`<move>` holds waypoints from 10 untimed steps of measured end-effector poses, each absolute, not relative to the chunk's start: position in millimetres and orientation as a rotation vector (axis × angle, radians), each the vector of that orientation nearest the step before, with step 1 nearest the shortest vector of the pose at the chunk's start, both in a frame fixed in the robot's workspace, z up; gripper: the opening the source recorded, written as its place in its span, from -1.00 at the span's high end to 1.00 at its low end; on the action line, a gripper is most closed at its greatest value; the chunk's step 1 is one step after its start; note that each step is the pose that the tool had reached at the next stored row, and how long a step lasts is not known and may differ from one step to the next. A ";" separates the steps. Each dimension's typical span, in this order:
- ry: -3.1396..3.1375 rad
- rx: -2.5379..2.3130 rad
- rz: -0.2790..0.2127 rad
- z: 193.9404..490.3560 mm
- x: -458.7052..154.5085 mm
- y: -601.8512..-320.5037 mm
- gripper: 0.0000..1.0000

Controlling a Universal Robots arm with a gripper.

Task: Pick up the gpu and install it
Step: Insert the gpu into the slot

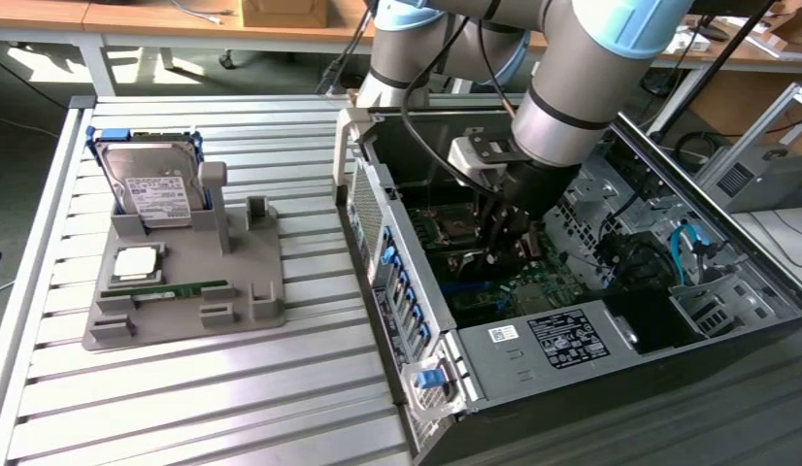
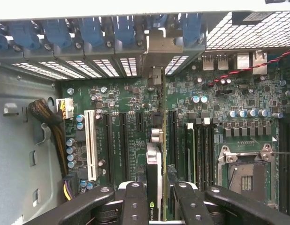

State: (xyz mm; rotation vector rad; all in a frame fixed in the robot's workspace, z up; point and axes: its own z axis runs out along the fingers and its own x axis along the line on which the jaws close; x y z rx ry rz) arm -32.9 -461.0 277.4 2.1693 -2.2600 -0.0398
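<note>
Here, inside the open computer case, the end effector grips the gpu edge-on, partly closed around it above the motherboard, where slight misalignment could jam it against the slot.

I have the grey arm with light-blue joint caps angled down, wrist pointing near-vertical. My black two-finger end effector sits low, fingers clamped on either side of the thin upright gpu card.
</note>
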 end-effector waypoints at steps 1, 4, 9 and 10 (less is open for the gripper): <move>-2.260 2.169 -0.040 277.3 -33.4 -461.0 0.47; -2.260 2.169 -0.040 277.3 -33.5 -461.0 0.47; -2.260 2.169 -0.040 274.3 -34.6 -461.0 0.47; -2.260 2.169 -0.040 273.7 -34.8 -461.0 0.47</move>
